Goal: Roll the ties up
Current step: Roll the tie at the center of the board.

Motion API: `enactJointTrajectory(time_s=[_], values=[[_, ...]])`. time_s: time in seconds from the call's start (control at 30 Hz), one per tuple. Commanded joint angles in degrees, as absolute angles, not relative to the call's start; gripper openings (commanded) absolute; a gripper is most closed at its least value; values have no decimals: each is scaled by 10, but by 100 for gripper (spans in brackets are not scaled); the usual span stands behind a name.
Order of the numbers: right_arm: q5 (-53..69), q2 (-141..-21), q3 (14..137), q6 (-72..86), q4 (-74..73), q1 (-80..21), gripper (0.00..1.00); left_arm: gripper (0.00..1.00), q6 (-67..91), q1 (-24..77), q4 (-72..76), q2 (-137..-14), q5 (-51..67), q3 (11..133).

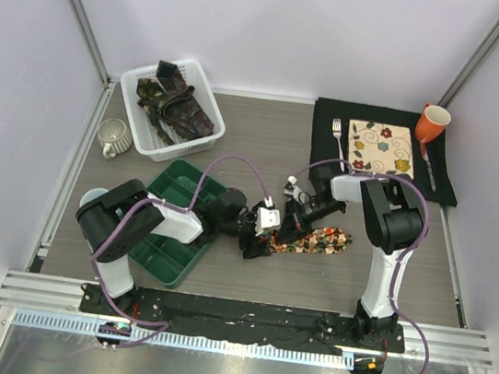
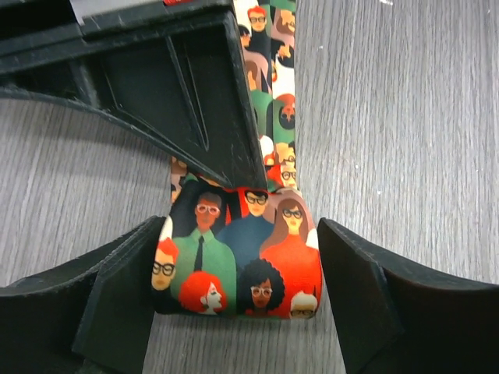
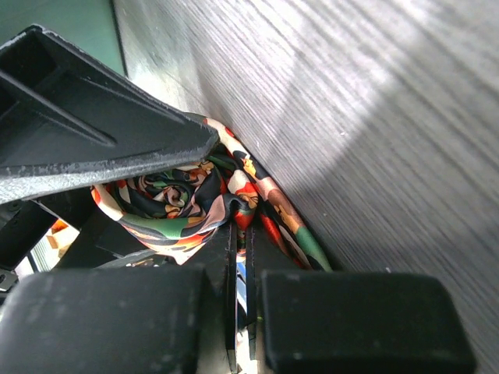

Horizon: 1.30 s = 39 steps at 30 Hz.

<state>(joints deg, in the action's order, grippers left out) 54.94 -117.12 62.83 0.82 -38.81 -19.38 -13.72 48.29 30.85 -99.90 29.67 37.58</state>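
Note:
A bright tie [image 1: 324, 240] printed with cartoon faces lies on the wooden table, its near end wound into a roll [image 2: 238, 265]. The unrolled strip [image 2: 277, 78] runs away from the roll. My left gripper [image 2: 242, 292] is open and straddles the roll; its left finger [image 2: 117, 300] touches the fabric and its right finger [image 2: 374, 300] stands a sliver off. My right gripper [image 3: 248, 234] is shut, pinching folds of the tie [image 3: 179, 199] at the roll's edge, and it shows as the black wedge [image 2: 156, 86] above the roll. Dark ties [image 1: 176, 102] lie heaped in the white basket [image 1: 141, 135].
A green divided tray [image 1: 175, 223] sits under my left arm. A pale mug [image 1: 112, 138] stands left of the basket. At the back right a black mat [image 1: 324, 156] carries a floral square plate [image 1: 380, 148], a fork [image 1: 338, 139] and an orange mug [image 1: 432, 123].

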Motion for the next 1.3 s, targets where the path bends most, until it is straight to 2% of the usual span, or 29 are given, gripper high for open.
enactJointTrajectory(time_s=[0.0,0.03,0.2,0.33,0.37,0.47,0.6,0.8,0.9,1.0,1.03,1.1,1.13,1.2,1.27], values=[[472,-1166,609,-10,-339,-204,1,76,-152,485,360,-1000,312,378],[473,-1166,610,-9,-339,-204,1,75,-156,485,363,-1005,314,378],[474,-1165,615,-7,-342,-205,6,52,-182,492,357,-1006,316,371],[476,-1144,633,-16,-379,-202,25,32,-195,493,275,-986,302,372],[482,-1137,642,-24,-391,-200,34,27,-202,494,258,-982,295,372],[502,-1096,647,-44,-431,-192,48,24,-223,495,201,-976,269,373],[543,-1062,639,-40,-448,-192,58,27,-233,495,156,-975,252,376],[572,-1054,618,43,-375,-214,58,31,-235,497,135,-980,250,387],[565,-1060,615,61,-353,-222,56,32,-234,498,132,-983,249,394],[560,-1075,612,57,-352,-222,43,33,-230,498,131,-984,246,397],[556,-1084,609,54,-353,-222,30,35,-229,498,130,-984,246,398],[546,-1094,608,40,-357,-220,17,38,-227,498,129,-982,245,399],[547,-1105,606,39,-359,-215,1,43,-224,498,129,-980,245,399],[539,-1114,607,16,-371,-199,1,48,-215,496,135,-968,259,396],[534,-1130,609,4,-381,-189,1,59,-207,489,148,-950,286,393]])
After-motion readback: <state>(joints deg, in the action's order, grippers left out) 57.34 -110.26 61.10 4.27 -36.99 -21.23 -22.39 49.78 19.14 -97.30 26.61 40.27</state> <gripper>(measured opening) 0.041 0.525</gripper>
